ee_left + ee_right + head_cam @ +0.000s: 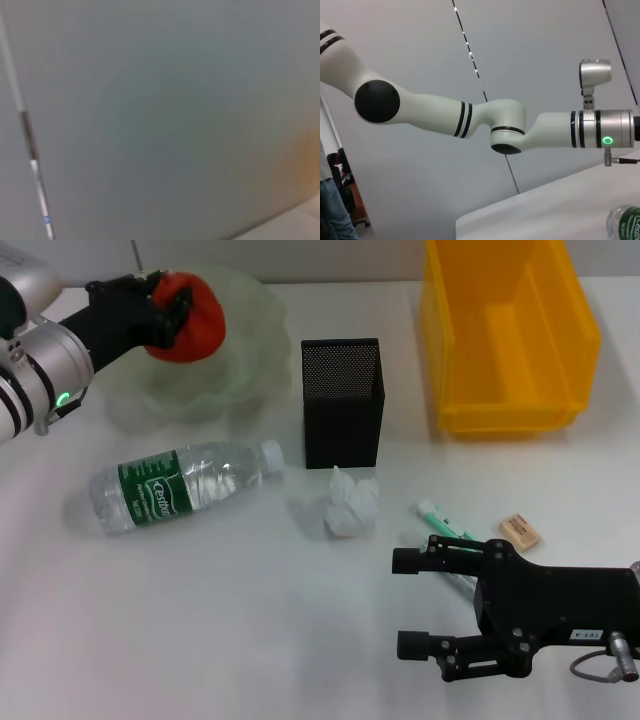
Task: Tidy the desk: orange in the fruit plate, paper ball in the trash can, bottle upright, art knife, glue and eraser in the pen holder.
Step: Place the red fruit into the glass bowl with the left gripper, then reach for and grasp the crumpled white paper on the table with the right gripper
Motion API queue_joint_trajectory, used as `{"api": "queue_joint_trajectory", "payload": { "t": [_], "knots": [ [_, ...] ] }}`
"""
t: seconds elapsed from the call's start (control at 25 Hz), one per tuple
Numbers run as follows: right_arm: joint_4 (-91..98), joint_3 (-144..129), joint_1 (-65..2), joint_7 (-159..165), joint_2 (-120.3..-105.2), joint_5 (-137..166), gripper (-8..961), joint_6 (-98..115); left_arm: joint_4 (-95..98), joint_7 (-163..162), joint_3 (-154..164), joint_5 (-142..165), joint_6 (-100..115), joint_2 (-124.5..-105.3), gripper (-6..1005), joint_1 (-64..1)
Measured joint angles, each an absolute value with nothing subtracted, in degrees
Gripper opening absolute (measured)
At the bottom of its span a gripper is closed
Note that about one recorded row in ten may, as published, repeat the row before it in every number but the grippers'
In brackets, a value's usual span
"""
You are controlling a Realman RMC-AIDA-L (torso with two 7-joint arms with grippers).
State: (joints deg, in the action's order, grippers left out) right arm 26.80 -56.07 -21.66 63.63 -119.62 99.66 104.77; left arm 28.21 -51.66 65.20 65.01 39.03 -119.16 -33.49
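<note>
I count one orange (190, 320), one bottle (180, 485), one paper ball (347, 506) and one eraser (519, 531) on the bench (220, 640). My left end effector (165, 308) squeezes the orange over the green fruit plate (235, 360) at ten o'clock. The black pen holder (342, 400) and yellow bin (500, 340) look empty. The bottle lies flat; its green label reads Cestbon. My right end effector (412, 602) hangs wide open at five o'clock.

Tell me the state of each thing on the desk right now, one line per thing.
Orange: gripped by left gripper, over the fruit plate.
Bottle: lying on its side, cap on.
Paper ball: crumpled, on the desk, before the pen holder.
Pen holder: upright.
Yellow bin: upright, open.
Eraser: flat on the desk.
Right gripper: jaws open, holding nothing.
</note>
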Motion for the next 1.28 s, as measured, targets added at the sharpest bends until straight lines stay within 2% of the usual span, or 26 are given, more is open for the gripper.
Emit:
{"api": "queue_joint_trajectory", "payload": {
  "t": [0.24,0.44,0.56,0.8,0.92,1.08,1.28],
  "knots": [
    [26.8,-56.1,-21.3,63.6,-119.58,99.7,832,104.9,28.5,-51.5,66.0,63.9,41.1,-119.09,325,-32.6],
    [26.7,-56.0,-21.3,63.6,-119.57,99.7,831,104.9,28.5,-52.6,66.3,63.9,43.8,-119.09,565,-32.0],
    [26.7,-56.0,-21.3,63.6,-119.59,99.6,831,105.3,29.2,-55.1,66.3,63.9,52.5,-118.79,718,-30.4],
    [26.5,-55.8,-20.5,63.6,-119.41,98.2,832,105.7,34.1,-61.8,65.5,64.2,73.9,-118.22,709,-24.5],
    [26.7,-55.6,-19.8,63.6,-119.29,97.5,832,105.7,36.8,-64.8,65.8,66.6,86.1,-117.11,709,-22.1],
    [27.2,-54.5,-19.1,63.6,-119.18,97.3,832,105.7,37.6,-66.6,65.9,73.5,101.4,-115.56,709,-21.5],
    [27.6,-51.8,-19.0,64.1,-119.1,97.3,831,105.4,37.1,-69.0,65.8,83.2,108.7,-115.57,709,-21.4]
  ]
}}
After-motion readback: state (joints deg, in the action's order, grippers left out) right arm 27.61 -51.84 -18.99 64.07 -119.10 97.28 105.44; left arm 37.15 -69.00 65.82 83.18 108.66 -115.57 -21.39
